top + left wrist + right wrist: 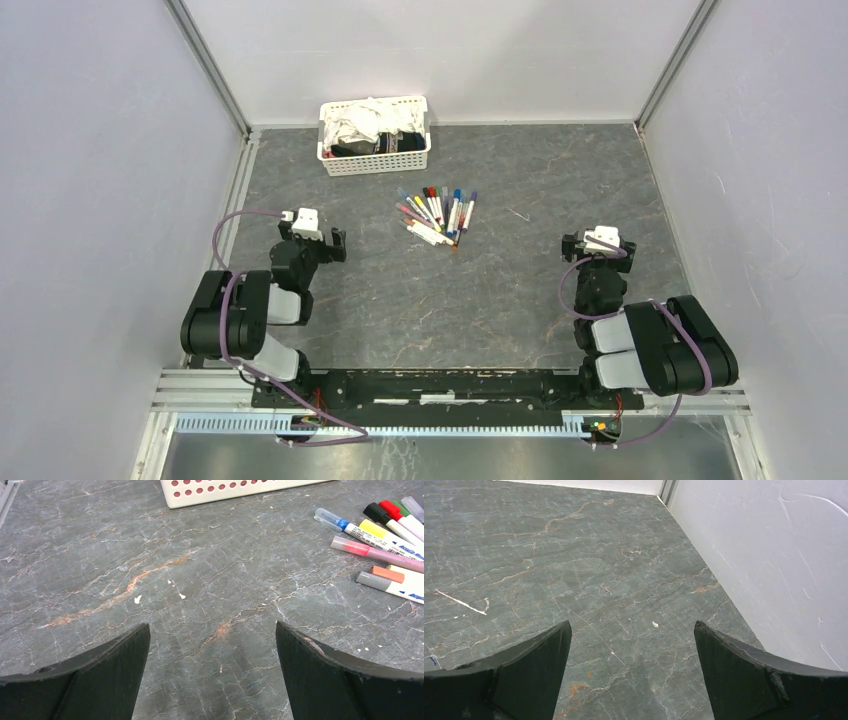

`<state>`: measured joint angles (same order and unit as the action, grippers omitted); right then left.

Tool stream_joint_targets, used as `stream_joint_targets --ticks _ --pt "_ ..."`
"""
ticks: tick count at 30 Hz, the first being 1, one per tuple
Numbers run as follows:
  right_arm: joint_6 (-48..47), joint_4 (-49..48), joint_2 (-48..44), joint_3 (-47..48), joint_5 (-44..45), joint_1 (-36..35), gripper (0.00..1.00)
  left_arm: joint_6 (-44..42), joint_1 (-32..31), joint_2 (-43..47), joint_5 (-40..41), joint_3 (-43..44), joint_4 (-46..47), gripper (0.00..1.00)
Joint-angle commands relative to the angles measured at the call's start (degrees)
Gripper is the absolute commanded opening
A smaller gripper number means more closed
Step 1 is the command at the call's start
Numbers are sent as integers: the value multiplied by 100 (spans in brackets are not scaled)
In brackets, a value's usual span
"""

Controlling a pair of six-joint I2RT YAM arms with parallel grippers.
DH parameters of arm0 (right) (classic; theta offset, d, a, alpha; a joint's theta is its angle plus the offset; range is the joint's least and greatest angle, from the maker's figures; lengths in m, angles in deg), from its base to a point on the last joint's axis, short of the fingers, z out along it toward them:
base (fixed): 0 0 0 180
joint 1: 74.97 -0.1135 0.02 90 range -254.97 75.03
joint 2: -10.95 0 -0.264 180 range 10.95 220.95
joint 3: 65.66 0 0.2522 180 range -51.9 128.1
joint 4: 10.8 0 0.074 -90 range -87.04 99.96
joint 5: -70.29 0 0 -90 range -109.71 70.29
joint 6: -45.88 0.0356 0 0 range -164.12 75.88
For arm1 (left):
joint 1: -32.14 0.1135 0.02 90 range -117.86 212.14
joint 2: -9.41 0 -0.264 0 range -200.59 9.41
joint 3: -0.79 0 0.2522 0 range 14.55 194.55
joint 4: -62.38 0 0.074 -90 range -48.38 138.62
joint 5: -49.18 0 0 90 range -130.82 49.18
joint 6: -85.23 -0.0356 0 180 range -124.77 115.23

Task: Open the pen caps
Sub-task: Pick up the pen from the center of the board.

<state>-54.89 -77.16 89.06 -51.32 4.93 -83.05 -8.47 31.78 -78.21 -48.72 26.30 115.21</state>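
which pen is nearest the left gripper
The grey-capped pen: in the left wrist view it lies closest to the left gripper, just this side of the orange-capped pen; the rest lie farther off.

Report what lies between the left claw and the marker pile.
Nothing: only bare grey marbled tabletop separates left claw and white-barrelled markers, shown in top and left wrist views.

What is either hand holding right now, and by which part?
Nothing. The left hand and right hand are both open and empty. The pens lie in a pile apart from both hands.
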Motion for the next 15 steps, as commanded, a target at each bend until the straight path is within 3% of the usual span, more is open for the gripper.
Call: stream_joint_targets --ticks 1,7,10,12,15 --pt "128 -203 12 -642 113 20 98 177 27 -25 -56 74 352 100" --pt "171 -211 -36 -631 285 41 98 173 27 -44 -94 108 314 100" --pt "78 261 -364 -501 101 13 98 231 27 53 -23 75 317 100" --pt "279 1489 -813 -125 476 -22 98 349 203 277 122 525 -585 100" --pt "822 3785 -955 1168 793 -27 98 75 329 507 -393 1941 -3509 100"
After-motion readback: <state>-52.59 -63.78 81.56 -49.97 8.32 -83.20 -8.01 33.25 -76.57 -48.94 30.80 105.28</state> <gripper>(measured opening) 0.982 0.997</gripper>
